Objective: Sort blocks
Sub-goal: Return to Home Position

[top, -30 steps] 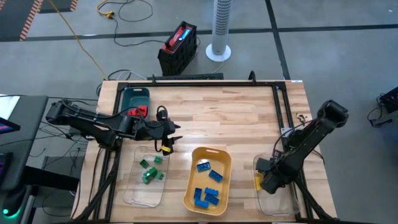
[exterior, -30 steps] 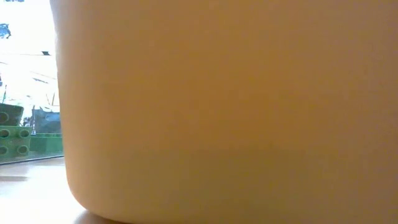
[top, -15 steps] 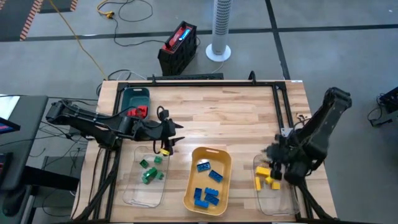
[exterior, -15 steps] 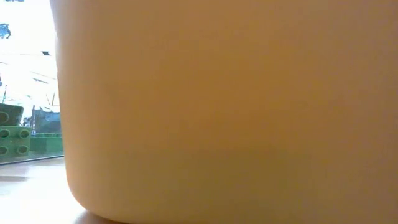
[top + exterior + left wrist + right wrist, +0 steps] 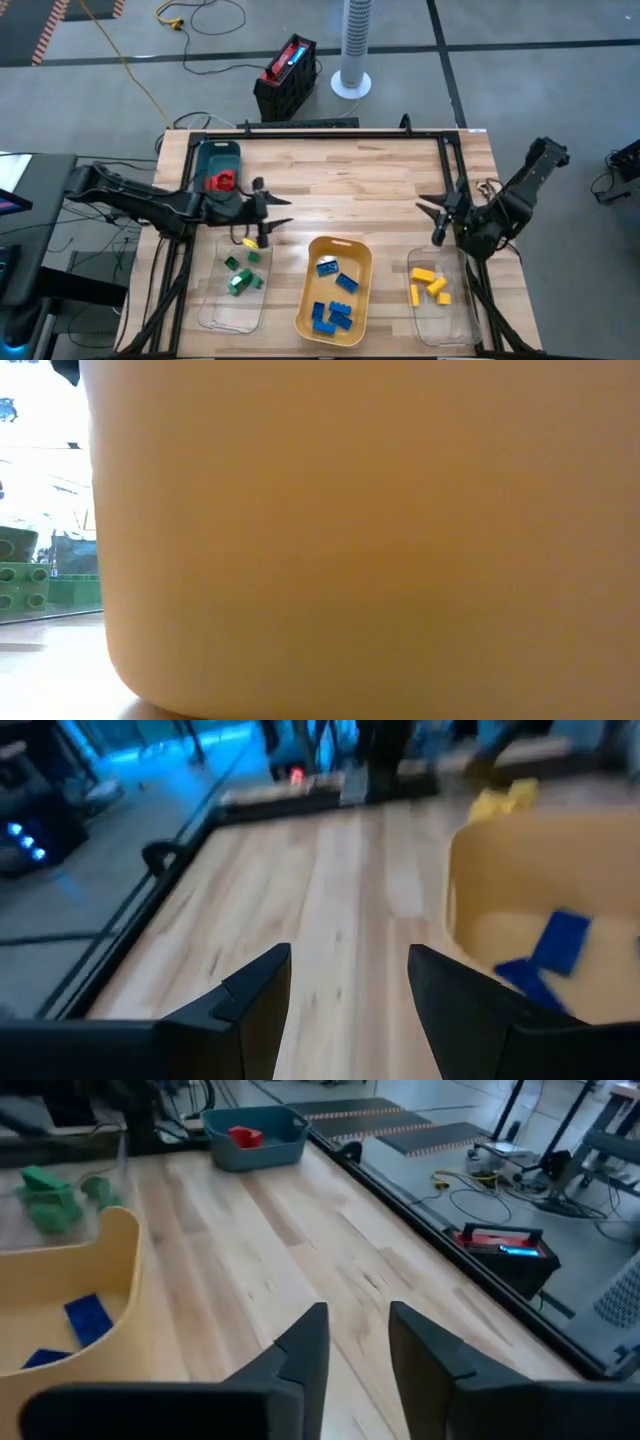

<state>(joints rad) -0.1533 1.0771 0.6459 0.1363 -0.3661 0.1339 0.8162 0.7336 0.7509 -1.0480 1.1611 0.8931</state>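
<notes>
My left gripper point(image 5: 266, 218) hovers open above the table, beside the left clear tray's far edge; nothing shows between its fingers point(image 5: 255, 995). The yellow piece seen by that tray's far rim is part of the gripper. Green blocks point(image 5: 240, 276) lie in this clear tray, blue blocks point(image 5: 333, 296) in the yellow tray, red blocks point(image 5: 220, 181) in the teal tray, and yellow blocks point(image 5: 428, 286) in the right clear tray. My right gripper point(image 5: 435, 220) is open and empty above the table, beyond the right clear tray.
The yellow tray point(image 5: 360, 255) stands at the near middle, and its wall point(image 5: 360, 540) fills the low view. The teal tray point(image 5: 205, 155) sits at the far left. A black frame rail point(image 5: 455, 170) runs along the table's right and far sides. Bare wood point(image 5: 350, 190) spans the table's middle.
My right gripper rose out of the right clear tray and swung toward the far edge and slightly left, leaving yellow blocks lying in the tray. My left gripper turned a little in place.
</notes>
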